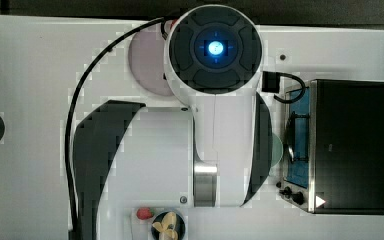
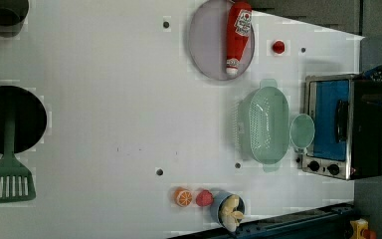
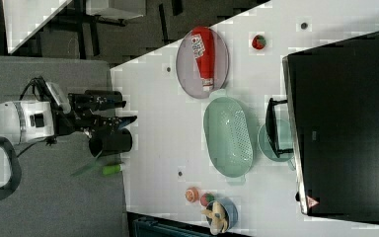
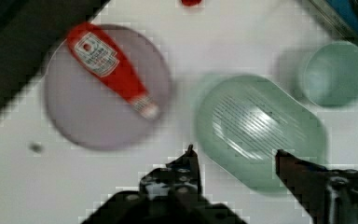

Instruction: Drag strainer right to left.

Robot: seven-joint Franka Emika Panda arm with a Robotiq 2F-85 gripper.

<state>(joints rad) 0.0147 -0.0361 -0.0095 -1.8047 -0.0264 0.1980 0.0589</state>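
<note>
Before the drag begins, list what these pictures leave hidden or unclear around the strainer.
- Top view: the arm covers the strainer; just a sliver of the cup shows.
- Right view: the oven overhangs part of the cup.
- Wrist view: the strainer is blurred, its holes and end tabs unreadable; the open gripper hides its near rim.

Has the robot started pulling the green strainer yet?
Not yet. The strainer sits untouched between the grey plate and the cup. The gripper hangs above it with jaws open, holding nothing. Lowering, catching the strainer and dragging it all remain.
</note>
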